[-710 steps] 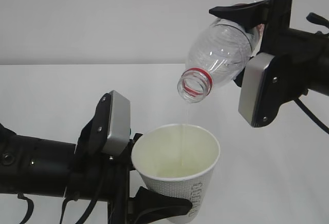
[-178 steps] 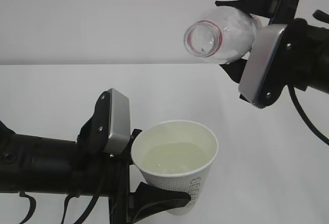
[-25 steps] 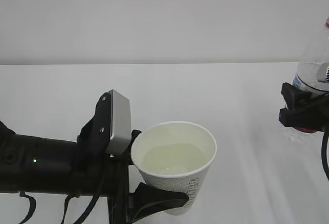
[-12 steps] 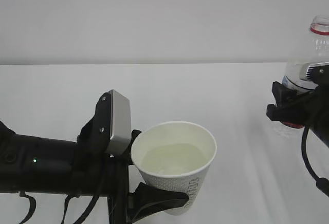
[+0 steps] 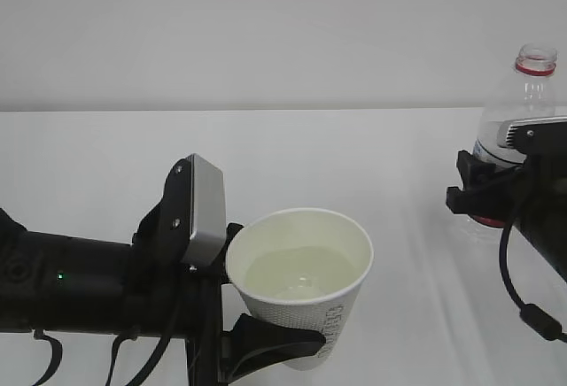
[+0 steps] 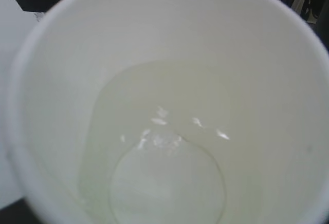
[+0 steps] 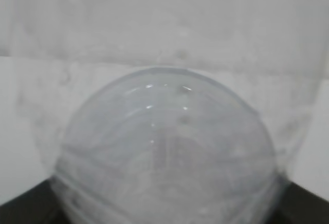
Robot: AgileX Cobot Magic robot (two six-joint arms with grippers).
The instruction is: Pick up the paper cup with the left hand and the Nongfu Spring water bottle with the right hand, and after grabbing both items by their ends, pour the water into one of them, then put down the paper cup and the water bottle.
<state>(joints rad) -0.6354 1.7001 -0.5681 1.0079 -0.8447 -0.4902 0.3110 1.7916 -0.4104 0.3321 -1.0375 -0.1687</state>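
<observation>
Two arms worked over the white desk (image 5: pixel 372 151), and the paper cup (image 5: pixel 301 302) serves as the landmark for everything else. The cup stood upright near the lower middle of the exterior view, its rim open to the camera and grey lettering showing on its dotted side. The left hand (image 5: pixel 97 284) reached in from the cup's left, its silver-grey plate just beside the rim, and its pincer (image 5: pixel 257 337) was clamped around the cup's lower body, with one black curved finger (image 5: pixel 275 343) wrapped across the front wall. Inside the cup lay the water (image 6: pixel 159 157), a pale pool covering the bottom and reaching partway up the cream wall, with small bright glints on its surface in the left wrist view. Far to the right of the cup, well apart from it, the Nongfu Spring water bottle (image 5: pixel 518 116) stood upright with its red neck ring at the top and no cap on its mouth. The right hand (image 5: pixel 532 200) came in from the right edge, and its pincer (image 5: pixel 483 191) held the bottle around its lower half, near the dark red label. The right wrist view showed only the bottle's clear rounded body close up, filling most of that picture.
</observation>
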